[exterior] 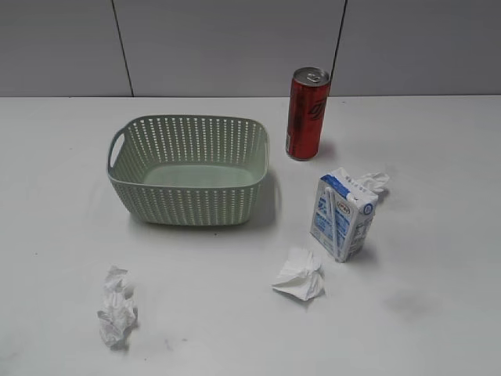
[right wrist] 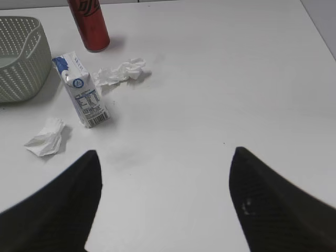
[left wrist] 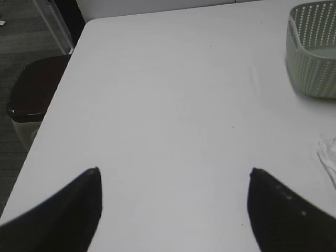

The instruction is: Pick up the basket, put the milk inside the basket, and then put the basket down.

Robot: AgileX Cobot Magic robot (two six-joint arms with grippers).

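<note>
The pale sage-green basket (exterior: 190, 168) stands empty on the white table, left of centre. It also shows at the right edge of the left wrist view (left wrist: 314, 50) and the left edge of the right wrist view (right wrist: 18, 55). The white-and-blue milk carton (exterior: 342, 214) stands upright to the basket's right, also in the right wrist view (right wrist: 83, 97). My left gripper (left wrist: 174, 170) is open over bare table, far left of the basket. My right gripper (right wrist: 165, 152) is open over bare table, right of the milk. Neither gripper shows in the exterior view.
A tall red can (exterior: 307, 113) stands behind the milk. Crumpled white tissues lie at front left (exterior: 117, 307), in front of the milk (exterior: 300, 276) and behind it (exterior: 374, 182). A dark bin (left wrist: 31, 97) stands off the table's left edge.
</note>
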